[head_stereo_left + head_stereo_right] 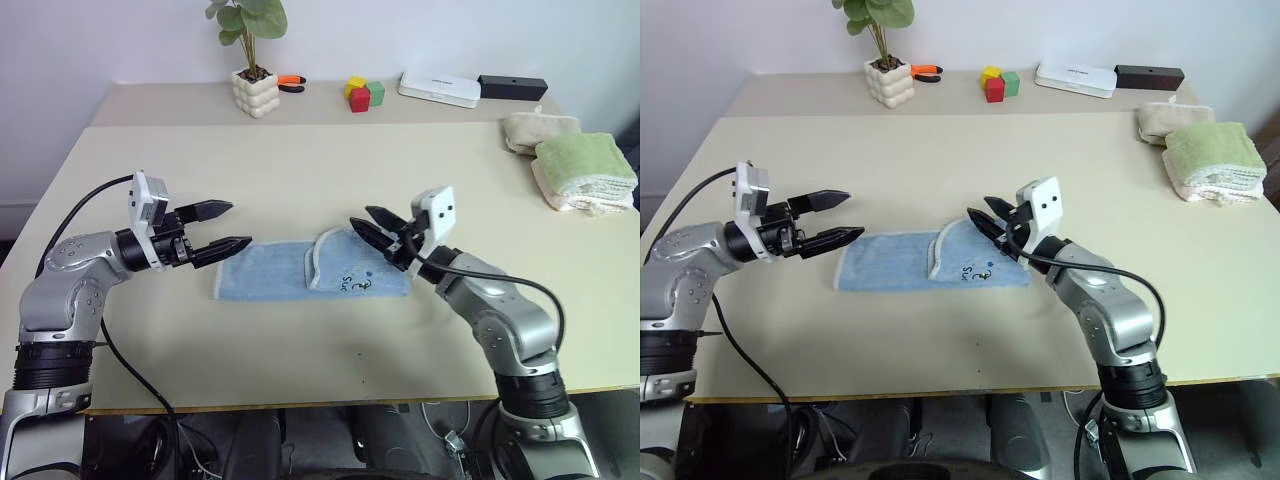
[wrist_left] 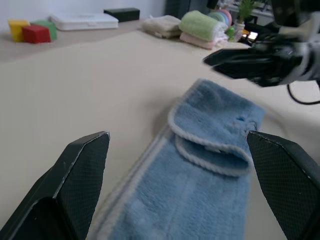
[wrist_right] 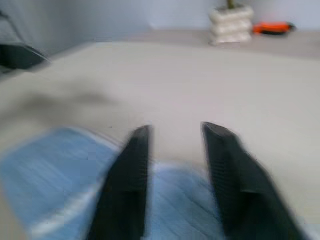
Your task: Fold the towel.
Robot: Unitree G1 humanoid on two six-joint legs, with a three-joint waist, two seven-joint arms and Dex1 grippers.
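The towel (image 1: 270, 272), light blue with pale edging, lies flat in the middle of the table (image 1: 300, 170). One part is folded over as a flap (image 1: 328, 258), and a small dark mark (image 1: 361, 283) shows near its right end. My left gripper (image 1: 240, 225) hovers open just off the towel's left end, pointing along it. My right gripper (image 1: 360, 217) hangs a little above the towel's right end, fingers slightly apart with nothing between them. The left wrist view looks along the towel (image 2: 200, 170) toward the right gripper (image 2: 240, 62).
A folded green towel (image 1: 585, 165) and a beige one (image 1: 538, 130) sit at the table's right edge. Along the back stand a potted plant (image 1: 255, 92), an orange-handled tool (image 1: 291, 83), coloured blocks (image 1: 364, 93), a white box (image 1: 438, 88) and a black box (image 1: 512, 87).
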